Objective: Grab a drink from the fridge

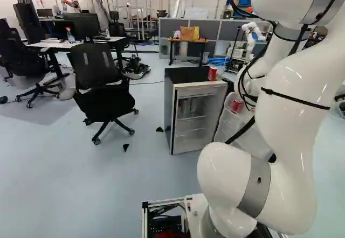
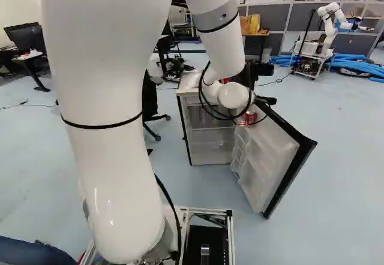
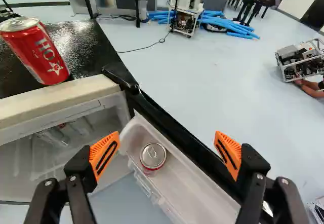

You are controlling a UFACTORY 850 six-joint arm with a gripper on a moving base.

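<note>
- my arm runs off the top edge of both base views.
- in the left base view, it hides part of the open fridge door.
- i see the lid of the can in the door shelf; its lower body is mostly hidden down inside.
- the can on top of the fridge is clipped by the wrist view's edge, and my arm mostly covers it in the right base view.
- the items inside the fridge are too blurred for me to name.
- my arm hides most of the black chair in the right base view.
</note>
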